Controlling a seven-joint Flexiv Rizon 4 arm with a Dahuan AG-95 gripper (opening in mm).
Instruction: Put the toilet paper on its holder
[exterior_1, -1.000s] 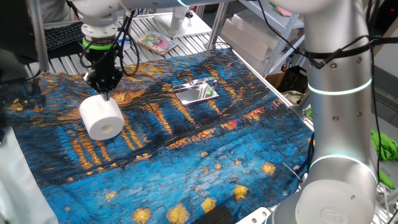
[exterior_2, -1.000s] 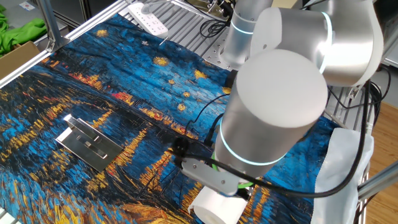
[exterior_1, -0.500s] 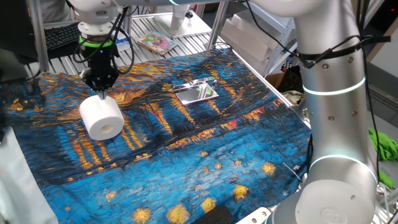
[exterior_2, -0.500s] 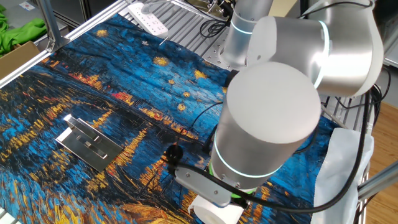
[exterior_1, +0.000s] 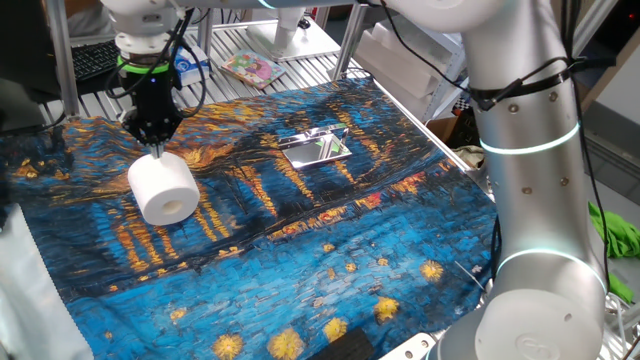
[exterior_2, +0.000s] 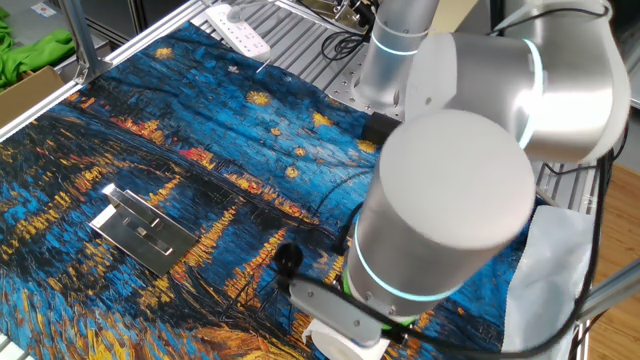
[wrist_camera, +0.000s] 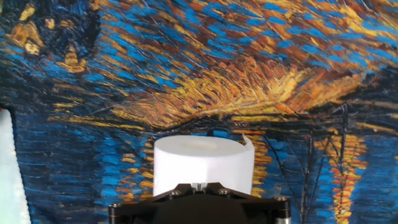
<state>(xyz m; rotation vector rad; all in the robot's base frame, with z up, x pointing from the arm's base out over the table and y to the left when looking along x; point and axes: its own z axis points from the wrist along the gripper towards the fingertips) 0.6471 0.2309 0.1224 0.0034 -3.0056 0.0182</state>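
The toilet paper (exterior_1: 163, 188) is a plump white roll lying on its side on the blue and orange cloth at the left, its core hole facing the front. My gripper (exterior_1: 155, 148) hangs just above the roll's back upper edge, jaws shut with nothing between them. In the hand view the shut fingertips (wrist_camera: 199, 185) point at the toilet paper (wrist_camera: 203, 165) right below. The holder (exterior_1: 316, 148) is a shiny chrome plate lying on the cloth to the right of the roll, apart from it. From the other side the holder (exterior_2: 140, 228) shows at the left, and the arm hides most of the roll (exterior_2: 345, 337).
The painted cloth (exterior_1: 330, 250) covers the table. A white power strip (exterior_2: 238, 30) lies at the far edge, and a green cloth in a box (exterior_2: 25, 55) sits off to one side. White sheeting (exterior_2: 550, 270) hangs at the cloth's edge. A keyboard (exterior_1: 95, 58) and a colourful booklet (exterior_1: 250, 68) lie behind.
The gripper has drifted a little to the left and back over the roll, still shut. The roll and the holder have not moved.
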